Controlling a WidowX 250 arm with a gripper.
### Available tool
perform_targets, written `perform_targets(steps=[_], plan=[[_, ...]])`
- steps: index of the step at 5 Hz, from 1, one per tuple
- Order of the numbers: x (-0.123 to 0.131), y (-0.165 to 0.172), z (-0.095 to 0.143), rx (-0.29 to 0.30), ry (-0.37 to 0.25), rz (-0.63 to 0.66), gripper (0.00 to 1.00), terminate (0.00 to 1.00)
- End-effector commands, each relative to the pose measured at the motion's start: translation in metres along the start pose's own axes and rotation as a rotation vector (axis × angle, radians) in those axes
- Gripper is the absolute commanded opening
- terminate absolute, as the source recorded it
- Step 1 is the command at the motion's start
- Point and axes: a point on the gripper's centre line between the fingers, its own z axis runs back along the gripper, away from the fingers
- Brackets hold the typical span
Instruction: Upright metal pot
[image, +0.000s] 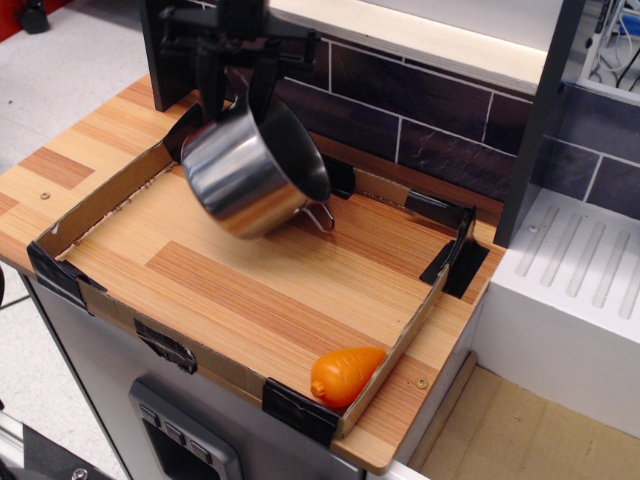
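Note:
The shiny metal pot (250, 170) hangs in the air above the back left of the wooden tray floor (270, 290). It is tilted, its open mouth facing up and to the right, a wire loop handle (320, 215) sticking out at its lower right. My black gripper (238, 88) comes down from the top and is partly open at the pot's upper rim, one finger (211, 95) outside the wall and one inside. The pot touches nothing below it.
An orange toy vegetable (345, 374) lies in the tray's front right corner. Low cardboard walls (95, 195) with black tape corners ring the tray. A dark tiled wall (430, 120) stands behind. A white unit (570, 290) is at the right.

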Motion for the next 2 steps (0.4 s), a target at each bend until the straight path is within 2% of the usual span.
perform_targets(steps=[1,2], plan=[[-0.017,0.0,0.021,-0.135,0.008,0.052,0.0,0.0],[-0.02,0.005,0.01,-0.178,0.02,0.04,0.0,0.0]])
